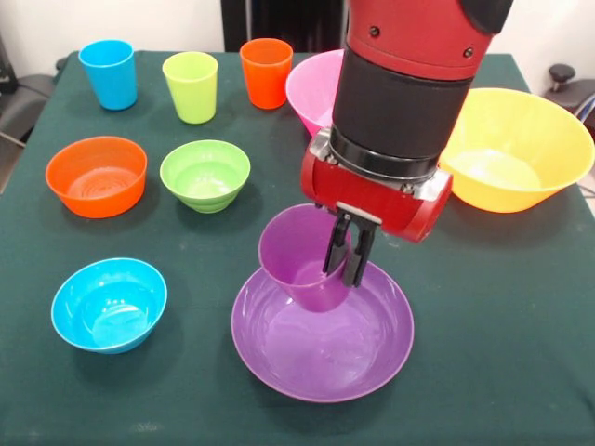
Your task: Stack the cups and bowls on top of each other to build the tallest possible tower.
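Claw pinching purple cup rim, tilted over purple bowl | I flag risk: cup tips on release, off-centre.

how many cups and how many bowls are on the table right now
cups: 4 (blue, lime green, orange, purple)
bowls: 6 (orange, green, blue, purple, pink, yellow)
total: 10

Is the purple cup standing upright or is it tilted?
Tilted. The purple cup leans, its mouth facing up and left, over the purple bowl, with the gripper closed on its rim.
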{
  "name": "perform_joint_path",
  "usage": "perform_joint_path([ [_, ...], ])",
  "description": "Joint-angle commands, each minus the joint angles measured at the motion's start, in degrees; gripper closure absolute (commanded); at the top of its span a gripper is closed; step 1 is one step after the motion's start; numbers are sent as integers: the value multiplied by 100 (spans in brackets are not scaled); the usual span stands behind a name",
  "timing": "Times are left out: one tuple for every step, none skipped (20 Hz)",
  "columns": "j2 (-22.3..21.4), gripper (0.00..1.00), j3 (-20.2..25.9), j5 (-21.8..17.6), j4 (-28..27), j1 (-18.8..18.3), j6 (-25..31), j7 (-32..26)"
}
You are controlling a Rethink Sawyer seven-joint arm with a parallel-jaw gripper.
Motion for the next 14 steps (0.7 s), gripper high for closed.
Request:
perform_joint_path([
  [279,100,901,-550,117,-152,-501,-1162],
  [263,100,905,-600,176,-148,-613,-1134],
  [273,100,931,-618,201,-159,-644,-1115],
  [279,100,943,-653,213,-161,-697,-1104],
  [295,100,943,-681,224,-160,-744,-1062],
  [316,100,932,-728,230,-155,-794,-1029],
  [332,100,923,-768,240,-153,-804,-998],
  [326,100,934,-791,298,-165,-844,-980],
  [305,100,961,-802,379,-183,-869,-970],
  [275,100,985,-811,460,-203,-877,-976],
  [250,100,1007,-827,534,-225,-886,-988],
  [238,100,1038,-836,598,-258,-894,-1010],
  [235,100,1057,-836,650,-280,-889,-984],
  [235,100,1058,-861,683,-286,-910,-965],
])
